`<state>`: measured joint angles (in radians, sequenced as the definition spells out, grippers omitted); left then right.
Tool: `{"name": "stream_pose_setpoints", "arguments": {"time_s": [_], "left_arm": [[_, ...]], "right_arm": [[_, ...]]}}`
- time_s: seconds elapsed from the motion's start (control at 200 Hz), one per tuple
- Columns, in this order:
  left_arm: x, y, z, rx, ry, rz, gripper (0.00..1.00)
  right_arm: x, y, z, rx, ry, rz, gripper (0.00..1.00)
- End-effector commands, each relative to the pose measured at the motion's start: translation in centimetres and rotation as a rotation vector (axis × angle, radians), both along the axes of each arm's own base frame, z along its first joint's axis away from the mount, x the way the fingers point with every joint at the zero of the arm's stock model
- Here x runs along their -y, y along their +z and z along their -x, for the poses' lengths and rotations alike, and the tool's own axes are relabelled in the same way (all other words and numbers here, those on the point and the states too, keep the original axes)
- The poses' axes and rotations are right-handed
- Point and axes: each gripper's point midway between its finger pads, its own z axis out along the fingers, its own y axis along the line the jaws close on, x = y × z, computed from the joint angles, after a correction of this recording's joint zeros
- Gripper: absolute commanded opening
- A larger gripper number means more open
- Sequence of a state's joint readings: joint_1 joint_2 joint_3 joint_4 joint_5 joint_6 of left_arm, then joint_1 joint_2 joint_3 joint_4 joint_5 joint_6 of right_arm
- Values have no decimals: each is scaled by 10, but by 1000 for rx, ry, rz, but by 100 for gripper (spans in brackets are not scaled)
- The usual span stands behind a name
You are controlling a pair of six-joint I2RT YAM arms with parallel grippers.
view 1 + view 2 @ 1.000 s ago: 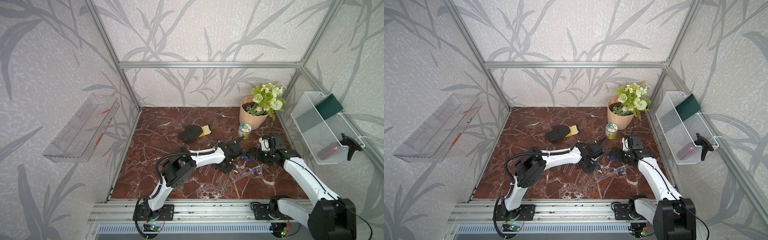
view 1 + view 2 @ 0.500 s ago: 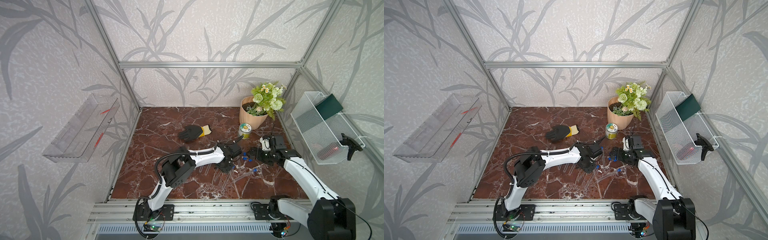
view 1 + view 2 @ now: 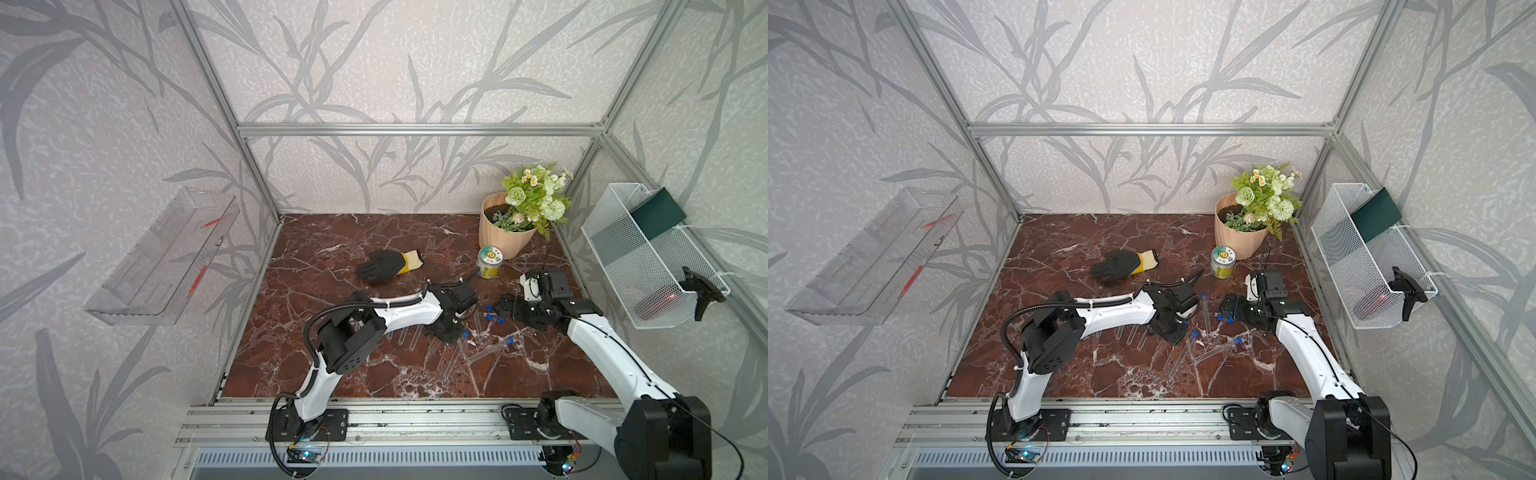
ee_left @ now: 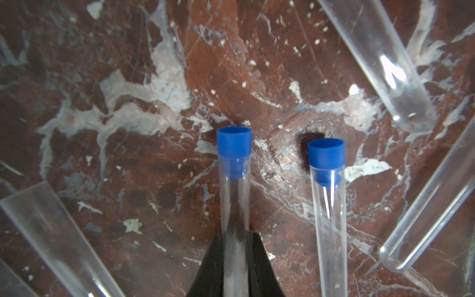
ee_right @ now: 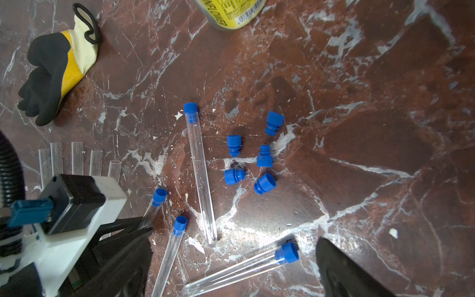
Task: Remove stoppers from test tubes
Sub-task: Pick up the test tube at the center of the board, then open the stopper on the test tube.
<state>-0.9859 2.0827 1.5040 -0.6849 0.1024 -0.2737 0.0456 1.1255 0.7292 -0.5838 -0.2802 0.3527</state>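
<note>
On the red-brown marble desk (image 3: 316,232) you have a black glove (image 3: 384,266) with a yellow-and-cream cuff, lying flat toward the back. Near the back right corner stands a peach flower pot (image 3: 498,245) of green and white blooms, with a small lidded jar (image 3: 489,262) with a yellow label just in front of it. On the right wall hangs a white mesh basket (image 3: 623,257) holding a dark green card (image 3: 658,212). On the left wall you'll see a clear plastic tray (image 3: 162,257).

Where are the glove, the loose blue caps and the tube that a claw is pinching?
Glove (image 5: 42,77): right wrist view, on its black palm.
Loose blue caps (image 5: 264,155): right wrist view, on the middle cap of the cluster.
Pinched tube (image 4: 236,200): left wrist view, on its clear wall.
</note>
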Motion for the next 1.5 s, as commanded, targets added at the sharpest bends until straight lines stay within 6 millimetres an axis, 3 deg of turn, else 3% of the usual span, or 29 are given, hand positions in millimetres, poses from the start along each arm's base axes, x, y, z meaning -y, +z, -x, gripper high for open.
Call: {"name": "stream_pose_setpoints", "arguments": {"time_s": [0.0, 0.335, 0.555, 0.75, 1.215, 1.495], "left_arm": [[-9, 11, 3, -18, 27, 17, 14], [-26, 60, -16, 44, 132, 151, 14], [-39, 76, -21, 90, 171, 217, 15], [-45, 92, -26, 123, 206, 296, 15], [-41, 102, -33, 137, 199, 395, 15], [-40, 102, -31, 131, 179, 408, 15]], "right_arm": [[1, 3, -5, 12, -20, -8, 99], [-22, 12, -20, 57, 29, -129, 99], [-61, 34, -36, 174, 116, -270, 99], [-87, 25, -40, 93, 179, -303, 99], [-153, 28, -61, 90, 300, -438, 96], [-166, 22, -66, 92, 282, -520, 81]]}}
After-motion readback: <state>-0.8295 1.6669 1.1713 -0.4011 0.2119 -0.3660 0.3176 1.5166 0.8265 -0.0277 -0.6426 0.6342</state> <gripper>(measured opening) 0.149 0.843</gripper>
